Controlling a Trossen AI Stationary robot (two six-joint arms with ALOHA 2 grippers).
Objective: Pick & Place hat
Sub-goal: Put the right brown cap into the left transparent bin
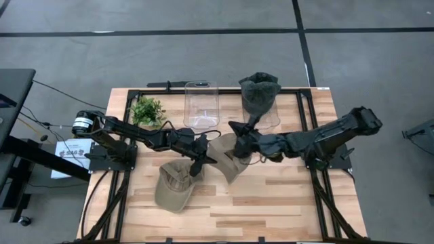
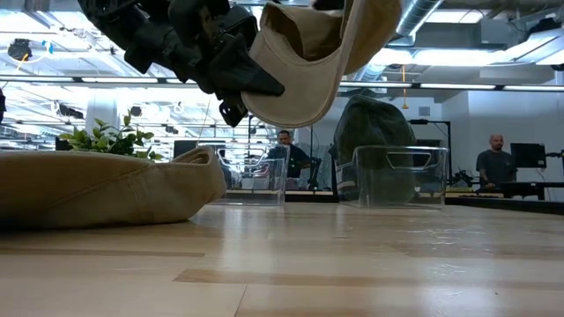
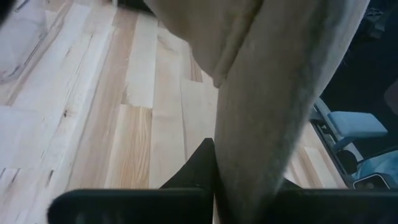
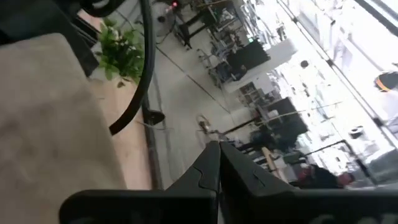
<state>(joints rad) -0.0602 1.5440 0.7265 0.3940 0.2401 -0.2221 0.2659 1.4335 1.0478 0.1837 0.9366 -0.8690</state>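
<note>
A tan hat (image 1: 228, 157) hangs above the table's middle, with my left gripper (image 1: 202, 161) shut on it from the left. In the low view this hat (image 2: 308, 62) is well clear of the wood. My right gripper (image 1: 235, 129) is shut with nothing between its fingers (image 4: 208, 171), just behind the held hat's far edge; whether it touches the hat I cannot tell. A second tan hat (image 1: 173, 186) lies on the table near the front left. A dark hat (image 1: 260, 93) sits in a clear bin at the back. My left gripper pinches the tan hat's edge (image 3: 239, 168) between its two fingers, coming nearly level from the table's left. The cloth runs up and away from the fingers. The hat is lifted clear of the table, its curved brim (image 2: 295, 106) lowest.
An empty clear bin (image 1: 201, 105) stands at the back middle, beside the bin (image 1: 271, 116) with the dark hat. A small green plant (image 1: 147, 110) is at the back left. Bare wood lies along the front right. People show in the room beyond the table.
</note>
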